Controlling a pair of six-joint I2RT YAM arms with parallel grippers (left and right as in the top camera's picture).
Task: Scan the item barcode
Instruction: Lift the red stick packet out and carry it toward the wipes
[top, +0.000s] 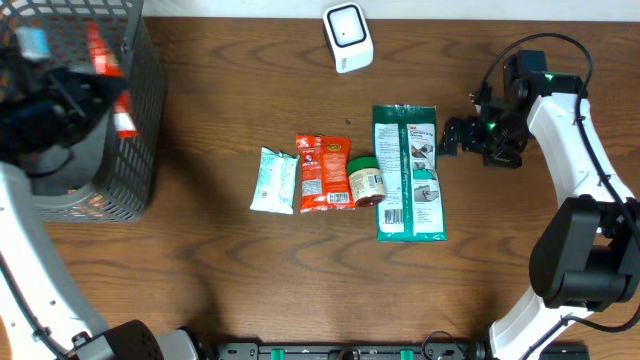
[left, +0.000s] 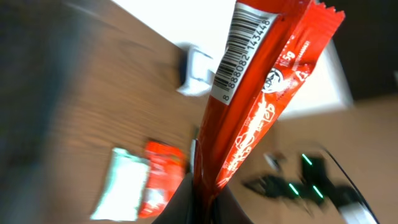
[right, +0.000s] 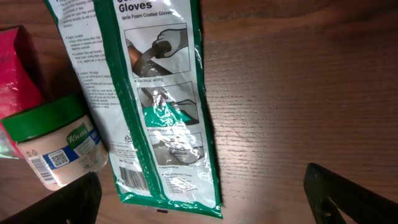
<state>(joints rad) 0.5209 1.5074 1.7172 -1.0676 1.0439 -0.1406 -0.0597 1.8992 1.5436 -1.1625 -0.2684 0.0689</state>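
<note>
My left gripper (top: 92, 92) hangs above the black mesh basket (top: 140, 150) at the far left, shut on a long red snack wrapper (top: 104, 58). In the left wrist view the wrapper (left: 261, 106) rises from between the fingers (left: 180, 208), its barcode (left: 241, 46) facing the camera. The white scanner (top: 347, 37) stands at the table's back centre, also blurred in the left wrist view (left: 198, 73). My right gripper (top: 449, 136) is open just right of the green gloves package (top: 408, 172), nothing between its fingers (right: 348, 196).
In a row mid-table lie a white-teal packet (top: 273, 180), a red packet (top: 324, 172) and a green-lidded jar (top: 364, 181). The right wrist view shows the jar (right: 56, 146) against the gloves package (right: 161, 93), with bare wood to the right.
</note>
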